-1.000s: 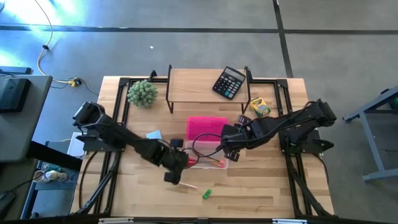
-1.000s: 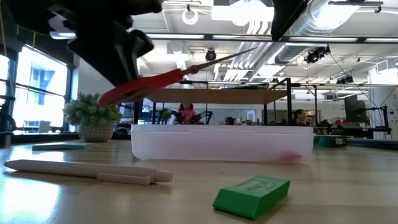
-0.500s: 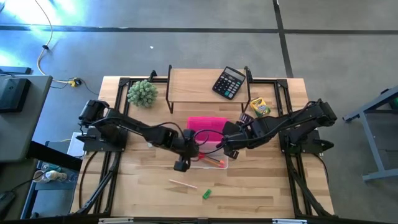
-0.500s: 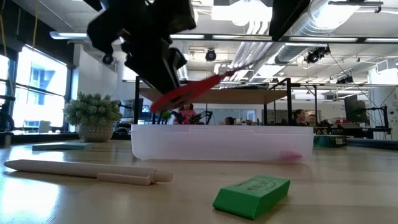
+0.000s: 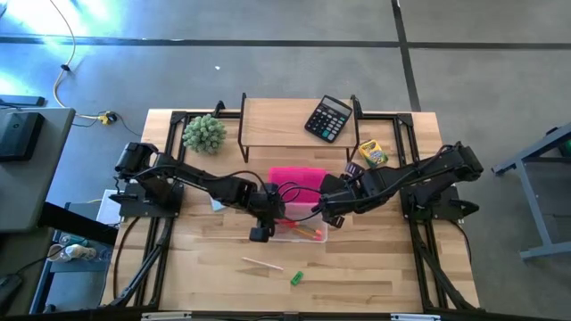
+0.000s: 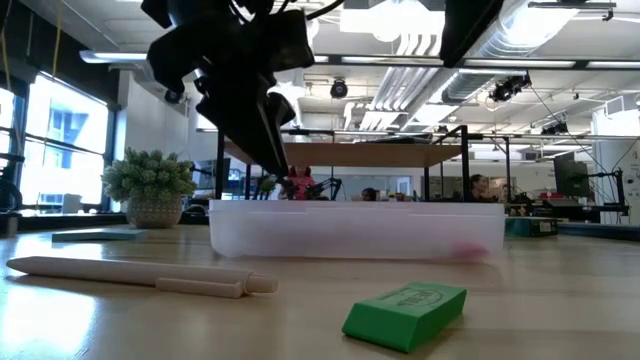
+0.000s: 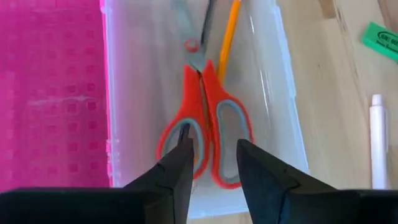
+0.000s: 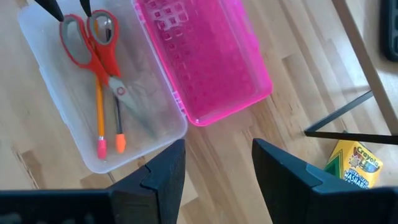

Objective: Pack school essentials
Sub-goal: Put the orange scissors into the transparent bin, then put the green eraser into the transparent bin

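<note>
The red-handled scissors [image 7: 208,137] lie flat in the clear plastic box [image 8: 37,37], beside two thin pencils [image 8: 99,118]. The box's pink lid [image 8: 199,56] lies open next to it. My left gripper [image 7: 211,146] hangs open just above the scissors' handle loops, its fingertips over them and apart from them. My right gripper [image 8: 217,155] stands open higher up, over the wood beside the lid, holding nothing. A white pen [image 5: 261,264] and a small green piece [image 5: 295,278] lie on the table nearer the front edge. The crayon box [image 5: 372,153] lies at the far right.
A wooden shelf [image 5: 299,125] at the back carries a black calculator [image 5: 328,118]. A fuzzy green plant ball [image 5: 204,133] stands at the back left. A light-blue notepad [image 5: 217,205] peeks out under my left arm. Bare wood lies along the front edge.
My left gripper carried the scissors toward the table's right, over the clear box, and let go. The scissors have dropped out of its fingers and now lie flat in the box.
</note>
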Motion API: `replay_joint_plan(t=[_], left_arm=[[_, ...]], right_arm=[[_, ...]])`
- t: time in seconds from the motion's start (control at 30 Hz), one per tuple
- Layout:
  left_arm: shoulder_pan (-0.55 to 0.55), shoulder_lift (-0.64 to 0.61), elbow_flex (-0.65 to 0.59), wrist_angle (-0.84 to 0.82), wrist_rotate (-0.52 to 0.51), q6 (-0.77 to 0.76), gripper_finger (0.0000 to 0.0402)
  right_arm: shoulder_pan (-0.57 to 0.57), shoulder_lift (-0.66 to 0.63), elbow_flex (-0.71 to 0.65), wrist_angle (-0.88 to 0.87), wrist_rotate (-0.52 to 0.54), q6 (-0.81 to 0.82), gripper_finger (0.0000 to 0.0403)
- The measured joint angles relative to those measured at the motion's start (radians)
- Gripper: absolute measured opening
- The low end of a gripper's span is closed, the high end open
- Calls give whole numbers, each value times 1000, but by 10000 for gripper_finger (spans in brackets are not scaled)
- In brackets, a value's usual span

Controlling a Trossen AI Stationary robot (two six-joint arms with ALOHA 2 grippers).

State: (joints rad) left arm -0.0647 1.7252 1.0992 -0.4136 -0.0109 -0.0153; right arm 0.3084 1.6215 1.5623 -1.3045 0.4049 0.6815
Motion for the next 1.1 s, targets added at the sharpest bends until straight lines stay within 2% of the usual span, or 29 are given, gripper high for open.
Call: replay_joint_plan(t=[0.3,0.47,0.7,0.87,1.1], left_arm=[[0,-4,0,11,0,0,148],[0,-40,26,-97,0,-10,164],[-21,-110,60,-237,-33,-17,157],[-48,-128,60,-289,-66,-34,150],[-102,-128,60,-393,-107,-87,147]], right_arm=[[0,0,0,-1,-12,0,177],[4,0,0,14,-78,-2,177],[47,0,0,102,-91,-32,177],[88,0,0,155,-11,-36,177],[147,0,0,221,-40,-57,177]])
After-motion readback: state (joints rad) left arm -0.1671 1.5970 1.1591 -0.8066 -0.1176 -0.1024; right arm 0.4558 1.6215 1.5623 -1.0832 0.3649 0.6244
